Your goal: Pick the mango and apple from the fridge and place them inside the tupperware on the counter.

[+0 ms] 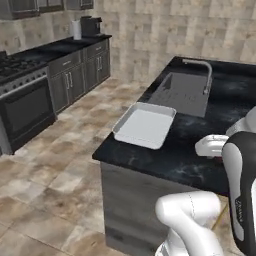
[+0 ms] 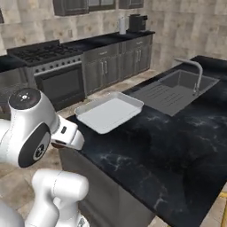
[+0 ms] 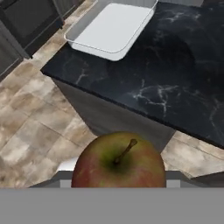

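**Carrying the Apple to the Tupperware**

**Step in hand.** The apple (image 3: 118, 160) sits at the bottom of the hand view, stem up, red with a green-yellow patch around the stem. The tupperware (image 3: 111, 29) lies ahead of it on the counter (image 3: 175, 83), near the counter's corner and just beside the sink (image 1: 184, 92). Its interior appears bare; the mango is not in it, so the task looks to be at its first delivery.

**Recommended procedure.**
1. Carry the apple forward over the counter edge, high enough to clear the tray's raised rim.
2. Centre the fruit over the flat floor of the tupperware, away from the rounded corners and the near wall.
3. Lower before releasing. A round fruit dropped from height is likely to roll or bounce against the rim.
4. Keep the wrist level; the tray overhangs near the counter's edge, so a nudge could shift it.

**Pincer state.** The gripper (image 3: 118, 181) is closed only to the apple's width, pinching the apple. The fingertips themselves are hidden behind the fruit, so the exact contact points cannot be told. In the base views the hand hangs beside the counter's near edge, short of the tray.
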{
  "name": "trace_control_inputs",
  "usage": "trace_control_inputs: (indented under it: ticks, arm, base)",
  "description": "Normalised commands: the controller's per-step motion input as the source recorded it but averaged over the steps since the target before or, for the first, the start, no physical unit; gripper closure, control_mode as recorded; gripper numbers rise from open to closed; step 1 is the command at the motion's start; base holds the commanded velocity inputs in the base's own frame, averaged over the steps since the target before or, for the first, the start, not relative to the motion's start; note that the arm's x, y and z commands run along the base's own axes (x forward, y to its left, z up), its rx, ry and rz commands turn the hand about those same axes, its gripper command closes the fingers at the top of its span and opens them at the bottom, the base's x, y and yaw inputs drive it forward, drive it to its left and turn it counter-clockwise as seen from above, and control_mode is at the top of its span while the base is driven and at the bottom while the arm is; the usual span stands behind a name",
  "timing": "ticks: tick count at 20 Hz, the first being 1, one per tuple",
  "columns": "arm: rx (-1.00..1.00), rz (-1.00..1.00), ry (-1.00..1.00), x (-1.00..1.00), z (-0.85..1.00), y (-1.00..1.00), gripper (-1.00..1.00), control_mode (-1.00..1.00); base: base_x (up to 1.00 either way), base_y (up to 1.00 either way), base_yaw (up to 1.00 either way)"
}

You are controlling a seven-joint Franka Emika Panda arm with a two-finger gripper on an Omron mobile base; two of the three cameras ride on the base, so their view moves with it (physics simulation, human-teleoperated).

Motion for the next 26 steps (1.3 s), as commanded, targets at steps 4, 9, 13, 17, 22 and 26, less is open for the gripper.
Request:
trace_control_inputs:
  ticks: [4, 9, 13, 17, 22, 26]
  arm:
    - [0.0, 0.0, 0.0, 0.0, 0.0, 0.0, 1.0, 1.0]
    - [0.0, 0.0, 0.0, 0.0, 0.0, 0.0, 1.0, 1.0]
    - [0.0, 0.0, 0.0, 0.0, 0.0, 0.0, 1.0, 1.0]
    - [0.0, 0.0, 0.0, 0.0, 0.0, 0.0, 1.0, 1.0]
    - [0.0, -0.1, 0.19, 0.6, 0.0, 0.07, 1.0, -1.0]
    - [0.0, -0.02, 0.56, 1.0, -0.05, 0.07, 1.0, -1.0]
  base:
    - [0.94, 0.88, -0.94]
    - [0.76, 1.0, -0.6]
    - [0.35, 0.98, -0.05]
    - [0.67, 0.8, -0.03]
    - [0.4, 0.14, -0.05]
    - [0.0, 0.0, 0.0]
